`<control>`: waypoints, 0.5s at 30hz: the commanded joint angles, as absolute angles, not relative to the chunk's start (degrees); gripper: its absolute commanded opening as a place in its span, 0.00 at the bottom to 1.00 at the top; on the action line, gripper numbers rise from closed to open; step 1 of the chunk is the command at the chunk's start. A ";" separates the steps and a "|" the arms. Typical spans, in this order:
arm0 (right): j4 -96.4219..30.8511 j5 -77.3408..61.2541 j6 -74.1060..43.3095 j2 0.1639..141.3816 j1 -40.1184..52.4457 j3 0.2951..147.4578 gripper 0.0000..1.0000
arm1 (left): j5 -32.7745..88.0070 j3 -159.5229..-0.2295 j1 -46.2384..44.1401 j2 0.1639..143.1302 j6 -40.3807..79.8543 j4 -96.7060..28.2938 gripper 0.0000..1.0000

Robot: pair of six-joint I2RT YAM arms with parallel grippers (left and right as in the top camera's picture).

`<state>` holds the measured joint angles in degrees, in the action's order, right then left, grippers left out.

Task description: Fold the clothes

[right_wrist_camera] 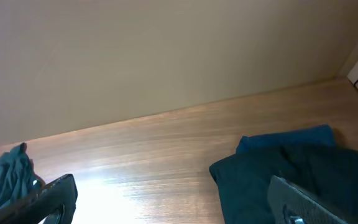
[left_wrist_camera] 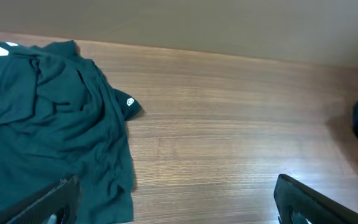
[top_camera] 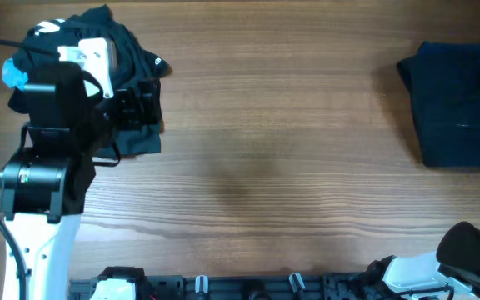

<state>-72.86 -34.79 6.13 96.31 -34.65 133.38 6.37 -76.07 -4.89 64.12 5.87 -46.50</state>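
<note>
A crumpled heap of dark clothes [top_camera: 132, 62] lies at the table's far left; in the left wrist view [left_wrist_camera: 48, 130] it shows small white logos. My left gripper [left_wrist_camera: 176, 202] is open and empty, hovering over the heap's right edge and the bare wood. In the overhead view the left arm [top_camera: 52, 125] covers part of the heap. A folded stack of dark clothes [top_camera: 461, 104] lies at the far right; the right wrist view [right_wrist_camera: 291, 177] shows a blue piece under a black one. My right gripper [right_wrist_camera: 173, 199] is open and empty, high near the front right.
The wooden table [top_camera: 273, 167] stretches between the heap and the stack. A rail with fittings [top_camera: 223, 287] runs along the front edge. A beige wall [right_wrist_camera: 166, 56] stands behind the table.
</note>
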 commanded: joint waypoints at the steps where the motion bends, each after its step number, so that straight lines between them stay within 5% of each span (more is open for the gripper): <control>1: -72.99 -33.28 7.40 97.10 -34.57 133.49 1.00 | 7.44 -76.09 -5.13 63.55 3.16 -47.16 1.00; 15: -73.19 -31.94 7.42 97.19 -34.57 133.49 1.00 | 7.46 -76.09 -5.15 63.53 3.20 -47.42 1.00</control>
